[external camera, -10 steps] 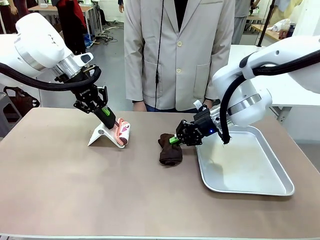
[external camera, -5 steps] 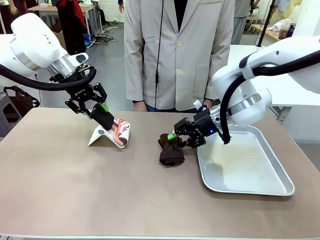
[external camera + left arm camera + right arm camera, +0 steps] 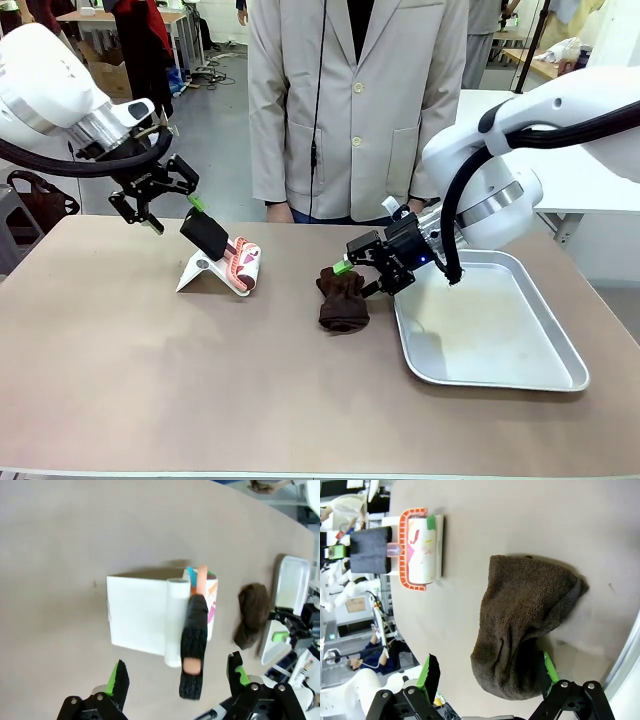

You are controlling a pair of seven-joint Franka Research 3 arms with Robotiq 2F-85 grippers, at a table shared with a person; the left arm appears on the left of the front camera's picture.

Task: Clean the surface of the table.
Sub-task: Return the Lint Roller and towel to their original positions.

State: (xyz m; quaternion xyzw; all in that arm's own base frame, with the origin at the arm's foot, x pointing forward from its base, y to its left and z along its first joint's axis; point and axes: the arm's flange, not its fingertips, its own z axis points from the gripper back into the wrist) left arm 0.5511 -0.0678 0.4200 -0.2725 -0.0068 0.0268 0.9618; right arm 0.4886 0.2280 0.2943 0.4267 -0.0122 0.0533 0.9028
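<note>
Both grippers have just let go and backed off, left gripper (image 3: pixel 155 195) jaws apart above the lint roller (image 3: pixel 237 263), right gripper (image 3: pixel 362 268) spread over the brown cloth (image 3: pixel 342 297) mid-table (image 3: pixel 200 380), so cleaning is finishing.

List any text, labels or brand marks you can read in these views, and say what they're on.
None can be read.
Lint roller: coloured pattern on the roll, no legible words.
White stand: plain.
Brown cloth, metal tray and table: unmarked.
Left gripper and right gripper: no legible marks.
</note>
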